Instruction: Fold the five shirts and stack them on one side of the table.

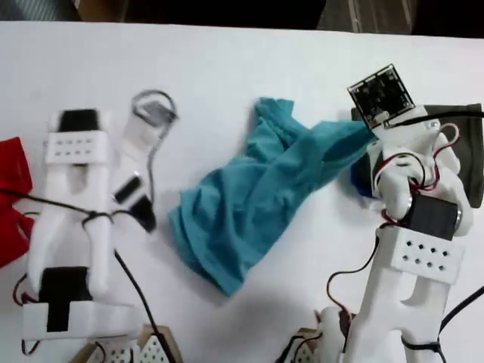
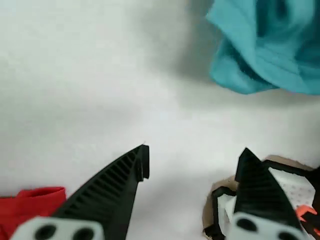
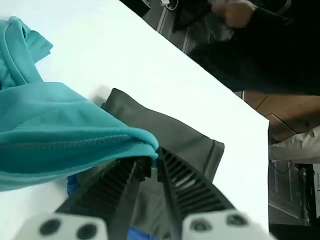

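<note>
Teal shirt [image 1: 249, 204] lies crumpled on the table [image 1: 227, 60], one hemmed edge pinched in the closed right end effector [image 3: 152, 162], the rest trailing away from it. It looks light, limp and quick to bunch, so a hem corner or shoulder seam seems the better hold. A folded grey shirt [image 3: 185, 135] sits just beneath that end effector. The left end effector [image 2: 195, 151] hangs open and empty, apart from the cloth.

My high camera looks straight down over the white table [image 1: 227, 60]. The left wrist camera sits low near the tabletop, facing past the left gripper [image 2: 195, 155] toward the teal shirt [image 2: 270, 45]. The right wrist camera looks along the right gripper [image 3: 153, 160], very close on that shirt. All 3 views share it.
</note>
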You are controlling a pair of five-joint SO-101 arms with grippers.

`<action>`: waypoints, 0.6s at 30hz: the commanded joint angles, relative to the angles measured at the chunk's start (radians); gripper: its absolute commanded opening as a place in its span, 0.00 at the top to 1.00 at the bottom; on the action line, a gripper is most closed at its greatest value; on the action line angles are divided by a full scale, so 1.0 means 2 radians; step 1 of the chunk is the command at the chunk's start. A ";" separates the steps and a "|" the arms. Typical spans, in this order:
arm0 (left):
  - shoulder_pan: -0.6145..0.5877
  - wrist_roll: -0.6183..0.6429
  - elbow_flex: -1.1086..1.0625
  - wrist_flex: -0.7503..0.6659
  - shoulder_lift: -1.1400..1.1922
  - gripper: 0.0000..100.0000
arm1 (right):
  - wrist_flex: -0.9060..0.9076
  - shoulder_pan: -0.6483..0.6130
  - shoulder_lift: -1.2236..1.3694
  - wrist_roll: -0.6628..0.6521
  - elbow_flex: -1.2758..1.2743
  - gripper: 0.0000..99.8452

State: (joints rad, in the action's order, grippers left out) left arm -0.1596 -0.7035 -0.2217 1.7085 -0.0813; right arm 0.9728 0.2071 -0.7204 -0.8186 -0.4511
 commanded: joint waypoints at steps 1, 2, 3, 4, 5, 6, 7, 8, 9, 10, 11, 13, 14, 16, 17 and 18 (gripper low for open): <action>0.054 -0.006 -0.009 0.020 -0.008 0.71 | -0.010 -0.010 -0.016 -0.002 0.013 0.98; 0.069 -0.005 -0.010 0.021 -0.008 0.71 | -0.011 -0.014 -0.016 -0.002 0.012 0.98; 0.081 -0.003 -0.010 0.014 -0.007 0.71 | -0.011 -0.017 -0.016 -0.002 0.009 0.98; 0.090 -0.003 -0.011 0.004 -0.006 0.71 | -0.010 -0.019 -0.016 -0.002 0.008 0.98; 0.096 -0.002 -0.012 -0.008 -0.006 0.71 | -0.009 -0.020 -0.016 -0.002 0.008 0.98; 0.099 -0.001 -0.010 -0.018 -0.007 0.71 | -0.008 -0.020 -0.016 -0.002 0.008 0.98; 0.101 0.006 -0.010 -0.029 -0.007 0.71 | -0.008 -0.019 -0.016 -0.002 0.008 0.98; 0.104 0.015 -0.011 -0.043 -0.007 0.71 | -0.008 -0.019 -0.016 -0.002 0.008 0.98; 0.107 0.019 -0.015 -0.058 -0.005 0.71 | -0.008 -0.018 -0.016 -0.002 0.008 0.98; 0.109 0.025 -0.020 -0.072 -0.003 0.71 | -0.008 -0.017 -0.016 -0.002 0.008 0.98; 0.111 0.030 -0.030 -0.089 -0.003 0.71 | -0.008 -0.016 -0.016 -0.002 0.008 0.98; 0.121 0.050 -0.053 -0.124 -0.003 0.71 | -0.008 -0.016 -0.016 -0.002 0.008 0.98; 0.125 0.063 -0.065 -0.138 -0.003 0.71 | -0.008 -0.016 -0.016 -0.002 0.008 0.98; 0.137 0.084 -0.090 -0.168 -0.003 0.71 | -0.008 -0.017 -0.016 -0.002 0.008 0.98; 0.142 0.091 -0.104 -0.184 -0.002 0.71 | -0.008 -0.018 -0.016 -0.002 0.008 0.98; 0.147 0.096 -0.119 -0.201 -0.002 0.71 | -0.008 -0.019 -0.016 -0.002 0.008 0.98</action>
State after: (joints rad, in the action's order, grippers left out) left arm 0.1059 -0.5531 -0.4120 1.3909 -0.0813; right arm 0.9728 0.1749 -0.7204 -0.8186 -0.4511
